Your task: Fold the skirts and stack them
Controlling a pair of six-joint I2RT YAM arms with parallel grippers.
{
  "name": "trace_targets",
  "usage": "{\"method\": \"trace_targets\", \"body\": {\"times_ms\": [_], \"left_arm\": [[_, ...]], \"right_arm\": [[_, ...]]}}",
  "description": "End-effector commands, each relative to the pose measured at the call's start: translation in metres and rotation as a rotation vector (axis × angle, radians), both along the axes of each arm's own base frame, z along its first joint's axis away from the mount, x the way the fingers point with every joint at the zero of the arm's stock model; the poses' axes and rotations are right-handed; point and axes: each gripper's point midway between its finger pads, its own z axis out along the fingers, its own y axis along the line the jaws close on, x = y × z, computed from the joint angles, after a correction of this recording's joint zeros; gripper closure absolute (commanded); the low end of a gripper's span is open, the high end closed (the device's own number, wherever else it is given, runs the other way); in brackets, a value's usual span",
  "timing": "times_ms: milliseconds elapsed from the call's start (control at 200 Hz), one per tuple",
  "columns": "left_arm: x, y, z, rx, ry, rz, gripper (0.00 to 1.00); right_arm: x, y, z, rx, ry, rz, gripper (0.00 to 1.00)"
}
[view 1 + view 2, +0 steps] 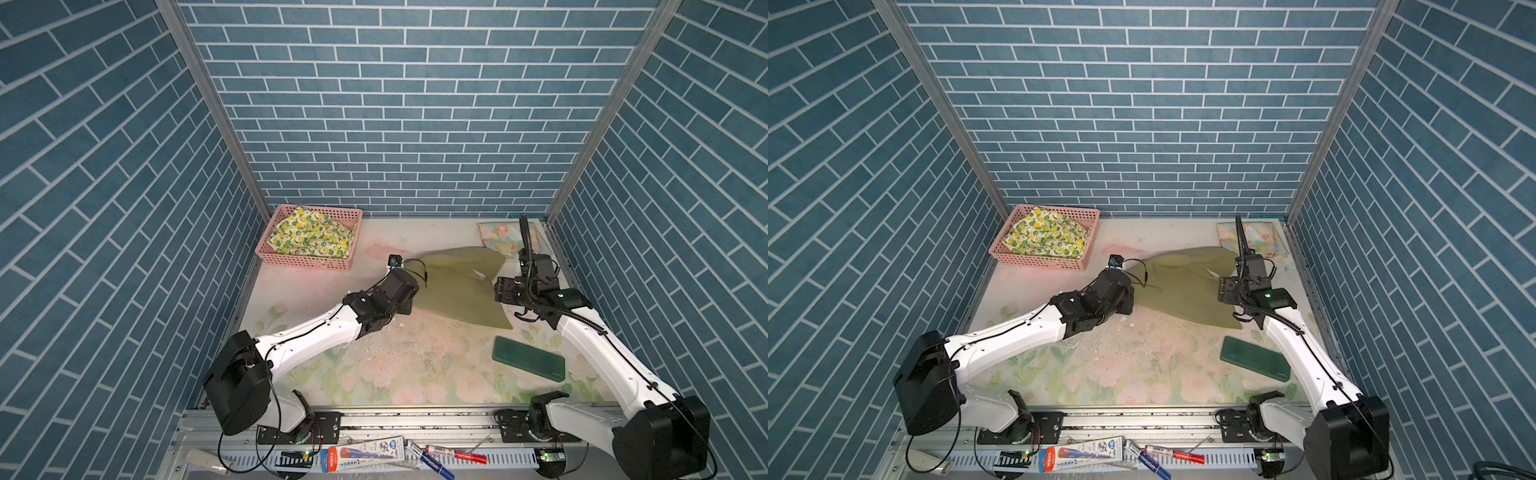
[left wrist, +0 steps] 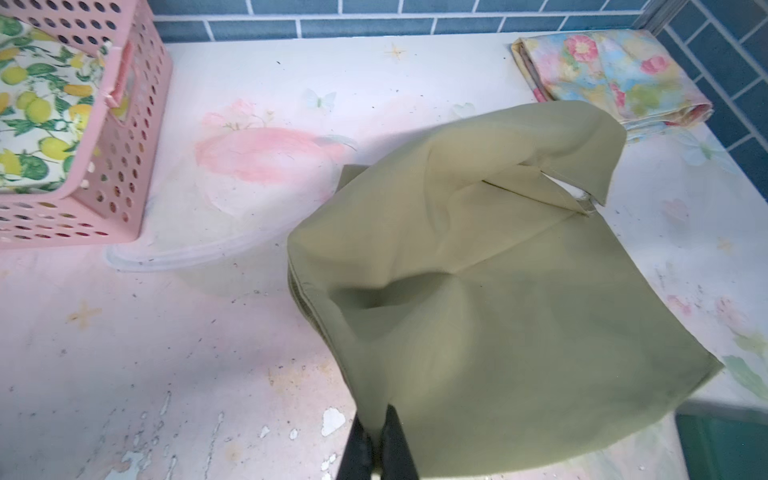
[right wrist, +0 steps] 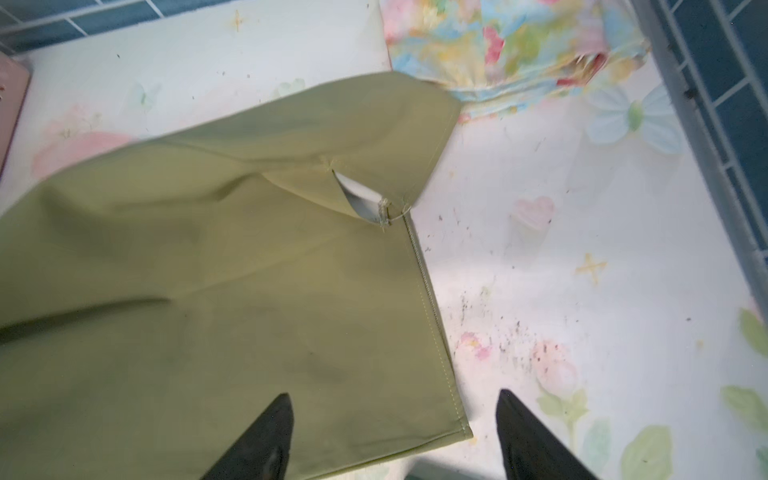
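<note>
The olive green skirt (image 1: 457, 286) (image 1: 1183, 286) lies rumpled mid-table, one flap raised. My left gripper (image 2: 376, 409) is shut on its left edge, and the cloth (image 2: 498, 291) rises from the pinch. Over the skirt's right corner (image 3: 249, 291) my right gripper (image 3: 392, 399) hovers open, one finger above the cloth and the other above bare table. The lemon-print skirt (image 1: 309, 237) (image 2: 37, 108) sits in the pink basket. The pastel floral skirt (image 1: 496, 237) (image 3: 511, 41) lies folded in the back right corner.
The pink basket (image 1: 307, 262) (image 2: 124, 166) stands at the back left. A dark green flat block (image 1: 528, 363) (image 1: 1254, 358) lies front right, near the right arm. Blue brick walls close in the table on three sides.
</note>
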Motion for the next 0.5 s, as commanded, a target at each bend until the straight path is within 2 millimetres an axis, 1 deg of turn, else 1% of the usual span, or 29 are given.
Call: {"method": "trace_targets", "body": {"times_ms": [0, 45, 115, 255, 355, 495], "left_arm": [[0.003, 0.033, -0.016, 0.099, 0.029, 0.064, 1.00], [0.007, 0.037, -0.014, 0.093, 0.026, 0.075, 1.00], [0.016, 0.043, -0.006, 0.091, 0.013, 0.090, 1.00], [0.039, 0.049, 0.008, 0.104, -0.018, 0.113, 1.00], [0.056, 0.062, 0.004, 0.115, -0.007, 0.150, 1.00], [0.074, 0.076, -0.003, 0.133, -0.002, 0.189, 1.00]], "right_arm": [[-0.015, 0.015, -0.030, 0.029, 0.082, -0.004, 0.25], [-0.018, 0.020, -0.037, 0.022, 0.097, 0.006, 0.25], [-0.023, 0.030, -0.047, 0.024, 0.123, 0.024, 0.27], [-0.027, 0.040, -0.066, 0.052, 0.157, 0.014, 0.27], [-0.028, 0.047, -0.076, 0.076, 0.177, 0.009, 0.28], [-0.029, 0.063, -0.089, 0.120, 0.209, 0.022, 0.31]]}}
